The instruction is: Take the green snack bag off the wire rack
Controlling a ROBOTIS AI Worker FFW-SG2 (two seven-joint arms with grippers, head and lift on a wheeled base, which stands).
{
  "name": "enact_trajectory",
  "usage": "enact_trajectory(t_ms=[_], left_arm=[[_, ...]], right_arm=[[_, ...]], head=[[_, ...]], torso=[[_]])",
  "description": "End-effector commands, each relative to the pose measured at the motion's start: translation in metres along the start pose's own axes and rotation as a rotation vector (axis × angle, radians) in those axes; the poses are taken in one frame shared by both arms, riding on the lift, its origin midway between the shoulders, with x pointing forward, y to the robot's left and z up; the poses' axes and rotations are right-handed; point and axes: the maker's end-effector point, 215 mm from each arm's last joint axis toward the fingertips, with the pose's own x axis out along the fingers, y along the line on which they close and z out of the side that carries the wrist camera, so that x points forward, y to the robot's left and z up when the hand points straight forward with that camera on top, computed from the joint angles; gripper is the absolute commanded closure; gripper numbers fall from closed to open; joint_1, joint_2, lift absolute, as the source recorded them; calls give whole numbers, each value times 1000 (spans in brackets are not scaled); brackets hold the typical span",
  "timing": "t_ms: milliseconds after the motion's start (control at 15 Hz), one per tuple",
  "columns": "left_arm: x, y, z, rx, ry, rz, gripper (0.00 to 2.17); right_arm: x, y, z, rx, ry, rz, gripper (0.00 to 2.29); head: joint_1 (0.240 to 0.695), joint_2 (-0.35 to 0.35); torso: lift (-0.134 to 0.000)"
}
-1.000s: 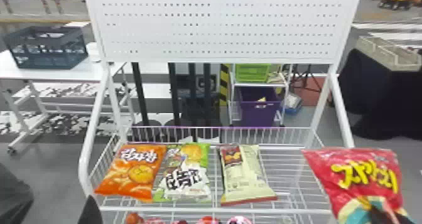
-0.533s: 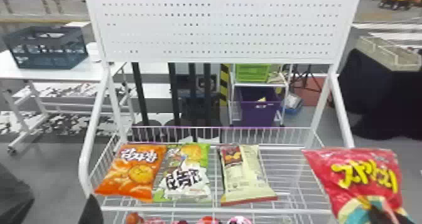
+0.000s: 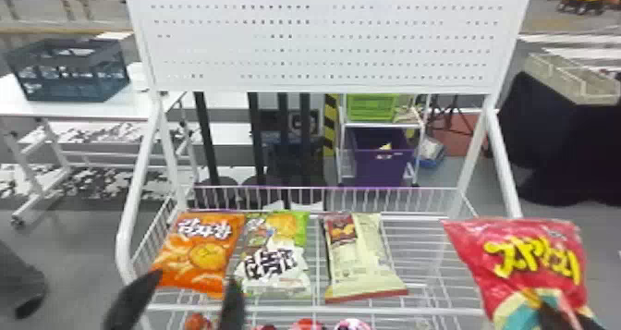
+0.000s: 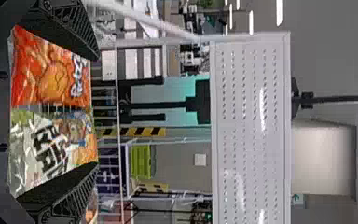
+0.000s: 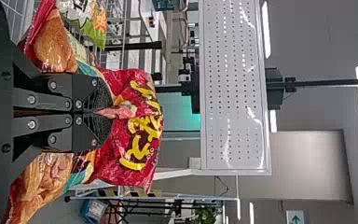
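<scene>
The left gripper (image 3: 197,279), fingers apart, has come up at the rack's (image 3: 392,311) near side before the orange bag (image 3: 208,255), so it likely needs shifting right to the green bag (image 3: 272,264) lying there, while the right gripper (image 5: 108,112) pinches the red bag (image 5: 142,88).

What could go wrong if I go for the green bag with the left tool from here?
The open left tool spans both the orange bag and the green bag, so closing might catch the orange one too. Its fingers could also snag the wire rack's front rail. The red bag, pinched in the right tool, may slip if that arm is jolted.
</scene>
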Motion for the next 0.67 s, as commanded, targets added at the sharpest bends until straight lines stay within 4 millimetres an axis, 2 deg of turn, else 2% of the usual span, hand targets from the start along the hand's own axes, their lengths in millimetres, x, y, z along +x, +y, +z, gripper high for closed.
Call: enact_trajectory(t_ms=[0,133,200,467,600], left_arm=[[39,-54,-20,43,25,-88,90],[75,-85,-45,109,81,-122,90],[87,-89,-58,125,111,-120,90],[129,-84,-109,132,227,-91,90],[143,-78,-125,124,265,-73,90]], right_arm=[[0,1,-1,1,2,1,2179],[-1,3,-2,4,4,1,2179],[-1,3,-2,2,6,1,2179],[-1,5,-2,1,5,4,2179],[-1,6,-1,0,4,5,2179]], head=[[499,0],[499,0],[499,0],[499,0],[499,0]], torso=[[0],[0],[0],[0],[0]])
